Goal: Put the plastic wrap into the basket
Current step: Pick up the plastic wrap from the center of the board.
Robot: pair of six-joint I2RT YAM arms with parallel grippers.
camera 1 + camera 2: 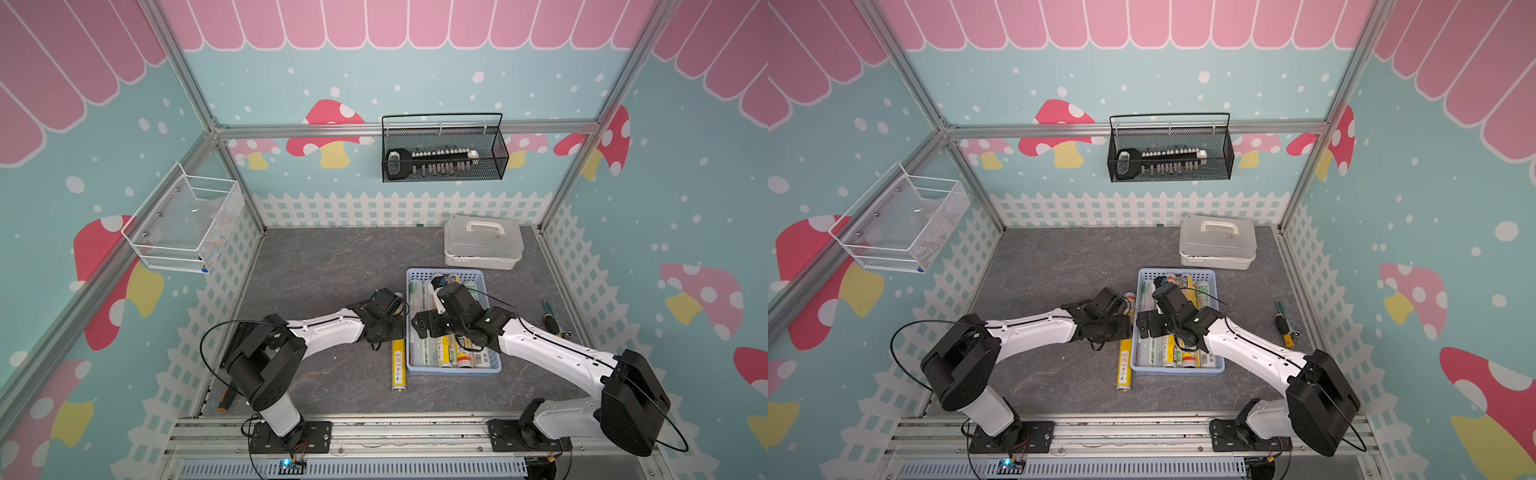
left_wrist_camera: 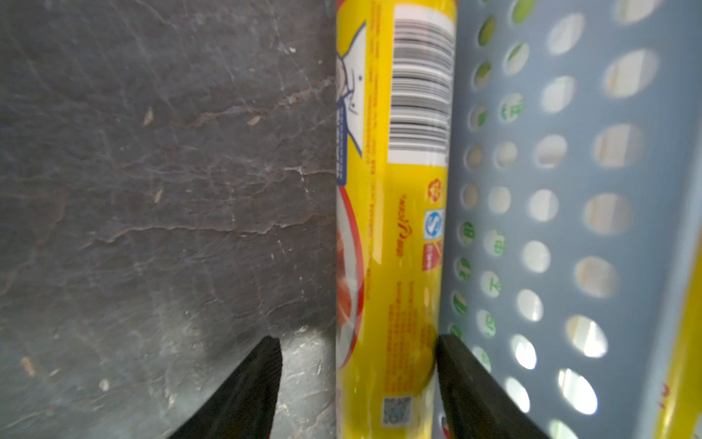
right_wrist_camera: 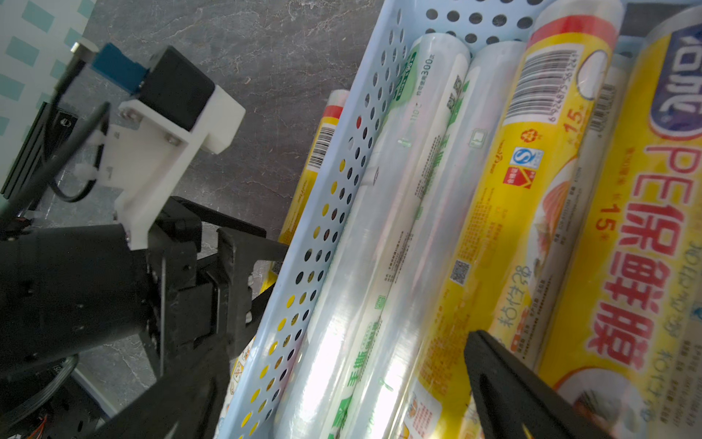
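In both top views the basket (image 1: 453, 370) (image 1: 1177, 369) sits at the lower centre of the frame on the tabletop (image 1: 324, 270). It is packed with plastic wrap rolls (image 1: 446, 353) (image 3: 380, 247) whose long axes run up and down the frame, along the basket's length. One yellow roll (image 1: 398, 365) (image 1: 1124, 368) (image 2: 395, 228) lies outside on the tabletop, just beside the basket's left wall and parallel to it. The left gripper (image 2: 357, 338) straddles its middle. We see its fingers (image 2: 262, 380) spread, one clear of the roll and the other standing between roll and basket wall. The right gripper (image 3: 353, 342) hovers over the basket, fingers wide apart and pinching nothing.
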